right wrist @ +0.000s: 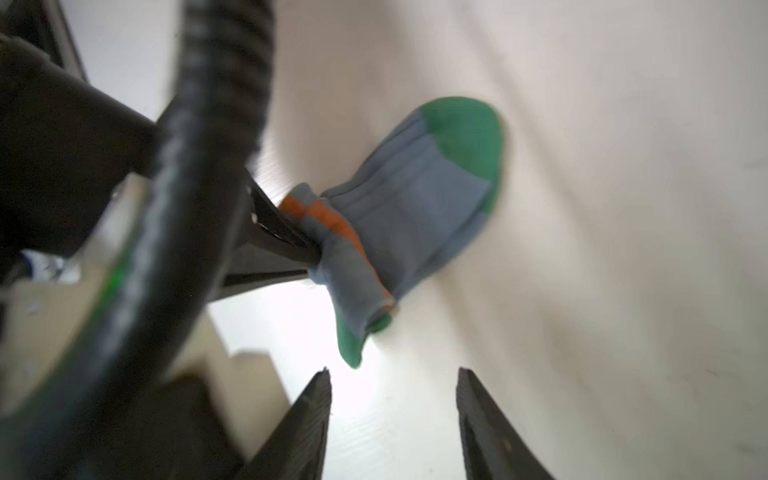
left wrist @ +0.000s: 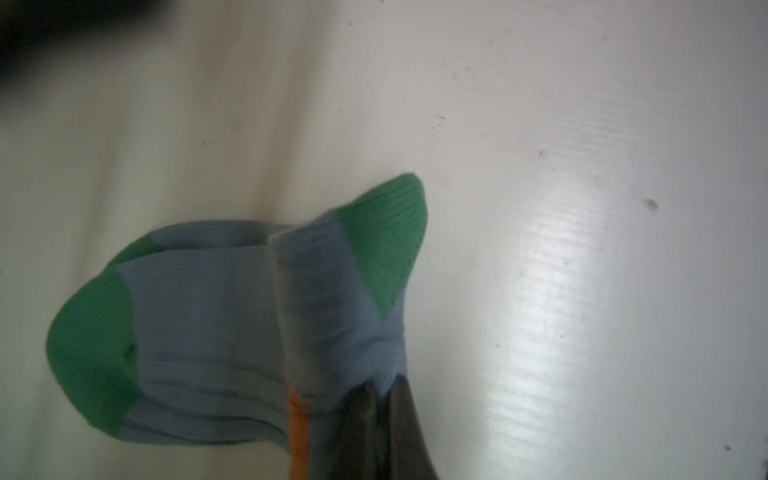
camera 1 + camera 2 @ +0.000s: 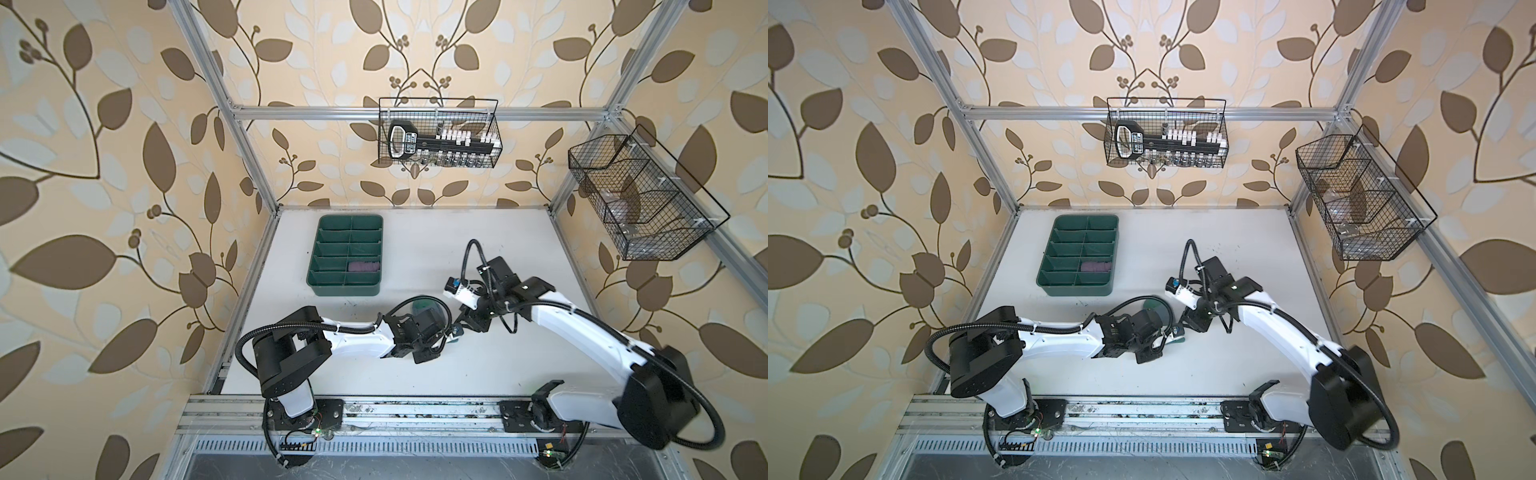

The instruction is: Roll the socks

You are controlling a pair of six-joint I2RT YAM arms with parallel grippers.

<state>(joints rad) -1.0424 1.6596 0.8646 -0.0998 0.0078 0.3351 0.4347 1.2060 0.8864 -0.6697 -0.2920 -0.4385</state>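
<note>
At the far left of the smooth white surface (image 3: 415, 249), a green plastic divided tray (image 3: 343, 290) holds a fuzzy purple sock (image 3: 365, 266) in one right-column compartment. Toward the middle, the left end effector (image 2: 384, 395) is pinched tight on the ribbed grey-blue sock (image 2: 208, 332), green-toed and orange-striped, which lies bunched on the surface. Just beside it, the right end effector (image 1: 394, 372) stands partly spread, gripping nothing.

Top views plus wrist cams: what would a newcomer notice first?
The grey-blue sock with green toe and heel sits mid-table, pinched near its orange stripe by the shut left gripper. The right gripper hangs open and empty close by. At the back left, a green tray holds a purple rolled sock.
</note>
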